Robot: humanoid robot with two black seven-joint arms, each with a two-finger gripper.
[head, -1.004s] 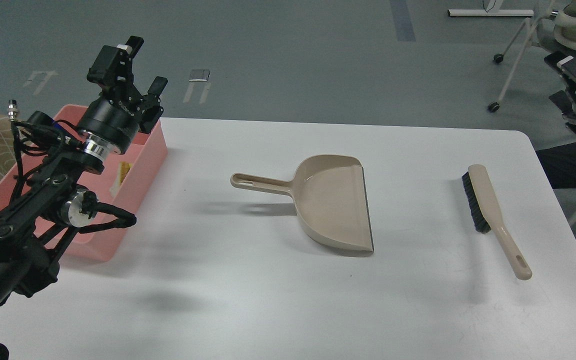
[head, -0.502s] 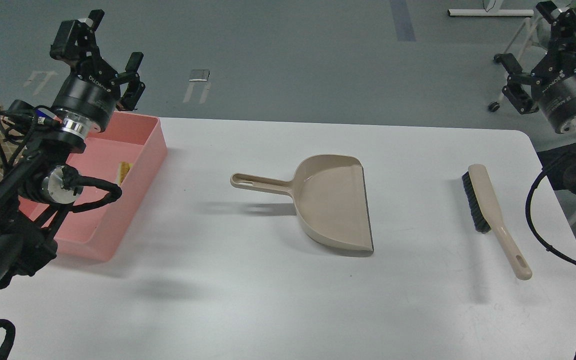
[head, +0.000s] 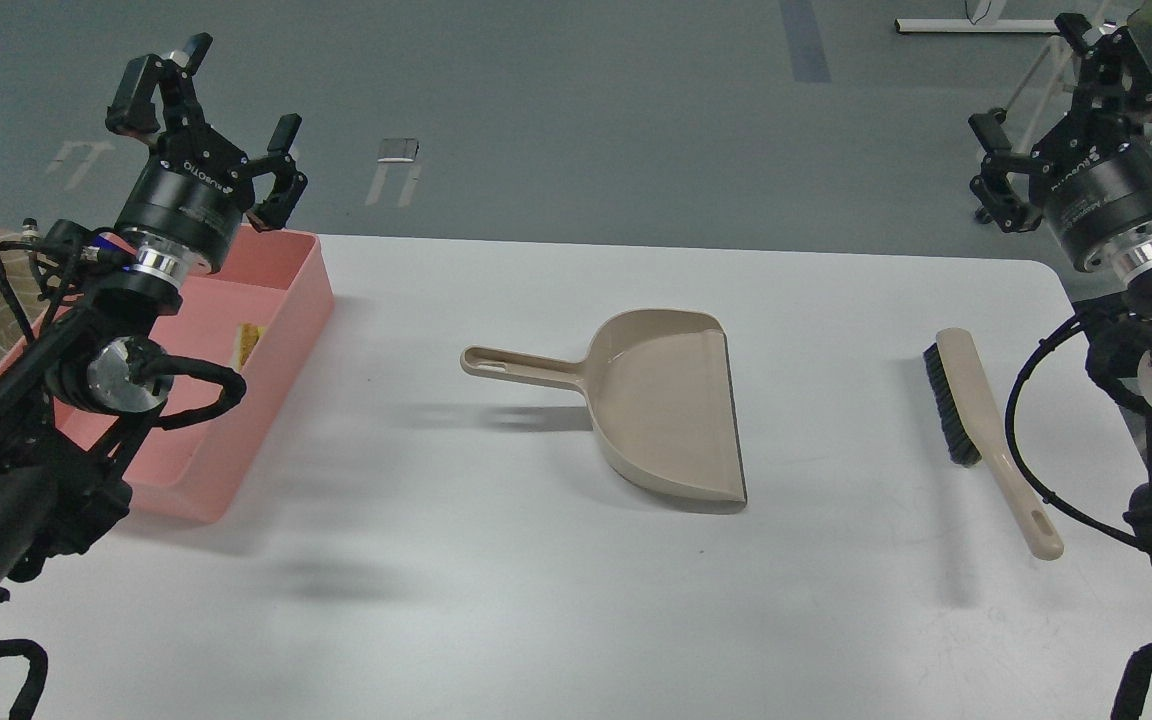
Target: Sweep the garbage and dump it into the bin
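White table [head: 496, 620] carrying 3 things: beige dustpan [head: 671, 405] at centre, handle toward 9 o'clock and open lip toward 3 o'clock; beige brush [head: 986, 430] with black bristles well apart at 3 o'clock, handle end toward 5 o'clock; pink bin [head: 276, 330] at 9 o'clock on the table's left edge, a small yellowish scrap [head: 251, 343] inside. Left gripper [head: 221, 125] raised over the bin's far corner at 10 o'clock, fingers spread wide, holding nothing. Right gripper [head: 1061, 95] raised past the table's far right corner at 2 o'clock, fingers likewise apart and empty. Bare tabletop between each gripper and the tools. Grey floor beyond, with a wheeled stand [head: 1021, 120] behind the right gripper.
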